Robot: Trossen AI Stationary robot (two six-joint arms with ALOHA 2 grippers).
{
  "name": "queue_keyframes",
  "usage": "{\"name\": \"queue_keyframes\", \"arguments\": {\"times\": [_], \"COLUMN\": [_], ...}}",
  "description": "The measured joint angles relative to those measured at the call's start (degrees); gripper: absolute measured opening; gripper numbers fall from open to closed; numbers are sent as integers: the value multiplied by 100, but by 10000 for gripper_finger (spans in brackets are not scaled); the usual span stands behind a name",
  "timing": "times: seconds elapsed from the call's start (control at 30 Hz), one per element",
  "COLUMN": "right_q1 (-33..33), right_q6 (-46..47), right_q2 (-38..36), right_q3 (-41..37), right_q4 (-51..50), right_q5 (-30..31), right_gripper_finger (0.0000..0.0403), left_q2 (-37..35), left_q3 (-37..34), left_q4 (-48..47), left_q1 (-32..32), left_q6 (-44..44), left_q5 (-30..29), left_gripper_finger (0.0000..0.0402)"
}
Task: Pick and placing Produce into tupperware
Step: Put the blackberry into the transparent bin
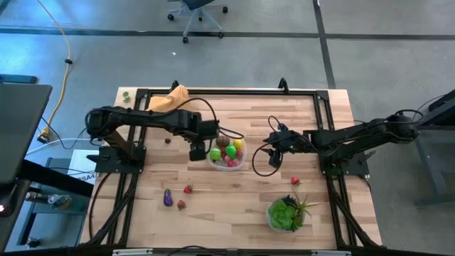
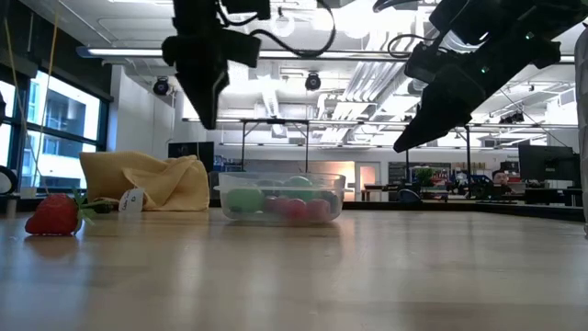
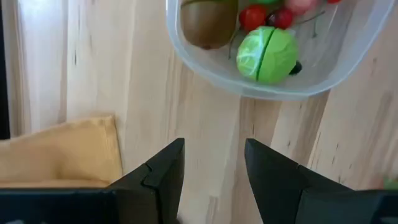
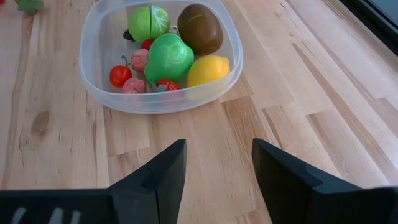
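Beside the tupperware point(image 1: 229, 158), already holding lime, kiwi and lemon, my left gripper point(image 1: 198, 151) and right gripper point(image 1: 276, 158) both hover part-open and empty. Loose produce, a strawberry point(image 1: 188, 189) and eggplant point(image 1: 168, 198), lies nearer the table's front edge; I judge these light, hard and slippery, best pinched across the widest middle.

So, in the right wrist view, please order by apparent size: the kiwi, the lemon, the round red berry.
1. Kiwi, largest.
2. Lemon, only slightly smaller; it lies nearer the camera, so this is unsure.
3. Red berry, clearly smallest.
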Motion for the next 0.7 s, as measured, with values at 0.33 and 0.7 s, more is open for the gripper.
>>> {"name": "queue_keyframes", "arguments": {"times": [0.33, 0.7], "right_q1": [2, 0], "right_q6": [-1, -1], "right_q2": [-1, 0], "right_q3": [0, 0], "right_q4": [7, 0], "right_q5": [-1, -1], "right_gripper_finger": [176, 176], "left_q2": [-556, -2245], "left_q3": [-1089, -2821], "left_q4": [187, 620], "left_q1": [-58, 843], "left_q6": [-652, -1512], "left_q5": [-58, 10], "left_gripper_finger": [156, 156]}}
